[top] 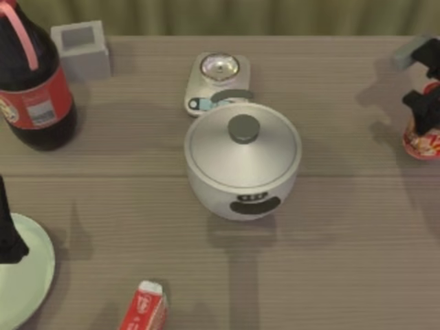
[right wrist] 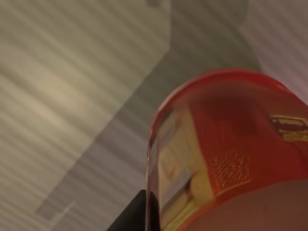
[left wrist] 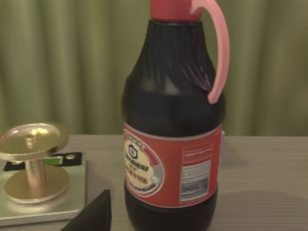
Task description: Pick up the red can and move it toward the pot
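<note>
Gripping: my right gripper point(top: 425, 113) closed on the can point(top: 421, 143), far right.
Wrist view: can label close-up.
Pot point(top: 242, 159): centre, well apart.
Left arm: parked, grip not discernible.

The right gripper point(top: 425, 103) covered the red can's point(top: 421, 143) top, both cut by the frame edge; its finger state, and any contact, could not be told.

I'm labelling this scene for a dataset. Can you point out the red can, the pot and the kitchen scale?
red can point(top: 421, 145): top view, printed label at its lower side.
pot point(top: 227, 152): top view, flat lid beside the knob.
kitchen scale point(top: 219, 67): top view, steel disc.
</note>
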Robot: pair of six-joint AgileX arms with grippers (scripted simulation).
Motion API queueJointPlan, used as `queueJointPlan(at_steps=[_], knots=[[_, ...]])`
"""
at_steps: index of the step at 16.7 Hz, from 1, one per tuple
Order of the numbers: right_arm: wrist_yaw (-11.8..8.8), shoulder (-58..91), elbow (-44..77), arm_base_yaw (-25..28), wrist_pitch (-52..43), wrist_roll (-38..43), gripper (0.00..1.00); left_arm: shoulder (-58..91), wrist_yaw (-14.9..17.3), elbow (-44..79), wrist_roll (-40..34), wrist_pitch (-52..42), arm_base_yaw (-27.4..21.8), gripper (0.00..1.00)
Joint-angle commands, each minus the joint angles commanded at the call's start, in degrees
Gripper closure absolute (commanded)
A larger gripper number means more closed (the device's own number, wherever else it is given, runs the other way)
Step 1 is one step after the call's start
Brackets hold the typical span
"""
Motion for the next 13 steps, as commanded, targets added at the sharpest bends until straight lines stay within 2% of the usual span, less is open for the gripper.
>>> queueJointPlan(at_steps=[7,13], knots=[[-0.13,-21.3,-17.47,0.58,-2.77,0.2,1.0,0.0,0.0,0.0,0.0,0.0,0.0,0.0],[-0.14,-24.08,-20.19,0.4,-3.37,0.26,1.0,0.0,0.0,0.0,0.0,0.0,0.0,0.0]])
